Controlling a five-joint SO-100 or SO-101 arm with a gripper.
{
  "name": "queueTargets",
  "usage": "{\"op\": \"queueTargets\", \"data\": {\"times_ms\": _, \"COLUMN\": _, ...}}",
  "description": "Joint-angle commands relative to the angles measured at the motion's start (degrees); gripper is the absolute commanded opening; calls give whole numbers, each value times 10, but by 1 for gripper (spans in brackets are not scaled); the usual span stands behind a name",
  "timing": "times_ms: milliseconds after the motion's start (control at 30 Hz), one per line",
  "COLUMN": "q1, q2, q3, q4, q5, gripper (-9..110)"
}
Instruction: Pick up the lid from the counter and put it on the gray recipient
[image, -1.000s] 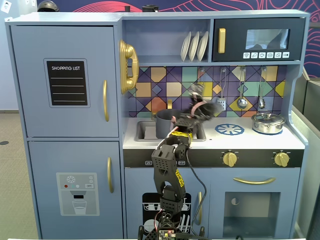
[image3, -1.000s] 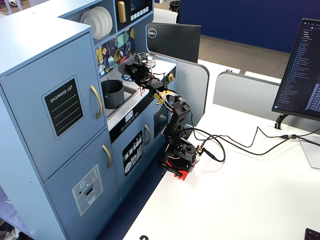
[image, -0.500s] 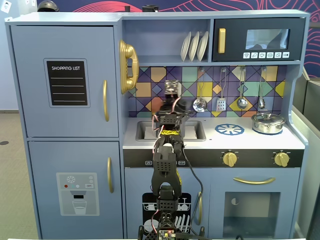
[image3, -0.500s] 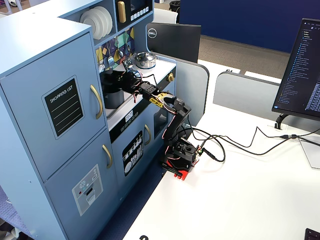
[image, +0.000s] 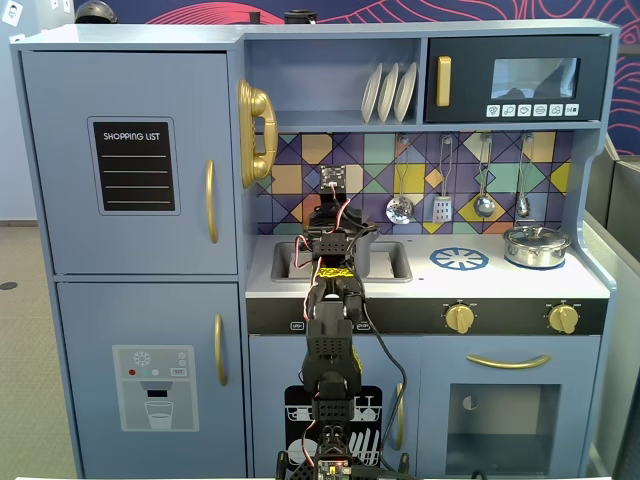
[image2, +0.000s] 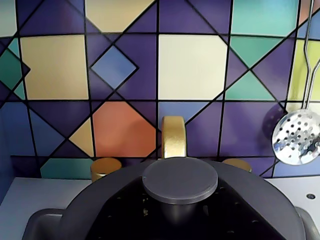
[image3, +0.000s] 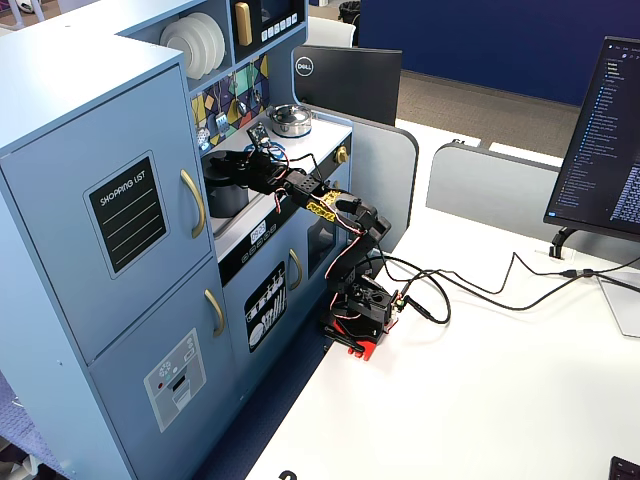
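Note:
In the wrist view the dark-gray lid (image2: 100, 192) fills the lower half, with its round knob (image2: 180, 179) in the middle. The black jaws of my gripper (image2: 177, 207) close around the knob's stem. In a fixed view the gripper (image3: 228, 160) holds the lid flat over the sink, right above the gray recipient (image3: 228, 196), a dark pot standing in the sink. I cannot tell whether the lid touches the pot's rim. In the front fixed view the arm (image: 330, 300) partly hides both lid and pot.
The gold faucet (image2: 173, 137) and two gold taps (image2: 106, 167) stand just behind the lid, against the tiled wall. A slotted spoon (image2: 297, 137) hangs at right. The shiny silver pot (image: 536, 245) and the blue burner circle (image: 459, 259) lie right of the sink (image: 392, 262).

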Motion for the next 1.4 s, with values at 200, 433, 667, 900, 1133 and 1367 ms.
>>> {"op": "queueTargets", "data": {"times_ms": 200, "q1": 13, "q2": 28, "q3": 16, "q4": -21, "q5": 7, "gripper": 0}}
{"op": "queueTargets", "data": {"times_ms": 433, "q1": 17, "q2": 10, "q3": 30, "q4": -38, "q5": 17, "gripper": 0}}
{"op": "queueTargets", "data": {"times_ms": 667, "q1": 26, "q2": -17, "q3": 33, "q4": -60, "q5": 25, "gripper": 0}}
{"op": "queueTargets", "data": {"times_ms": 900, "q1": 25, "q2": -44, "q3": 22, "q4": -78, "q5": 25, "gripper": 0}}
{"op": "queueTargets", "data": {"times_ms": 1133, "q1": 21, "q2": -46, "q3": 24, "q4": -76, "q5": 18, "gripper": 0}}
{"op": "queueTargets", "data": {"times_ms": 1367, "q1": 19, "q2": 44, "q3": 52, "q4": 48, "q5": 18, "gripper": 11}}
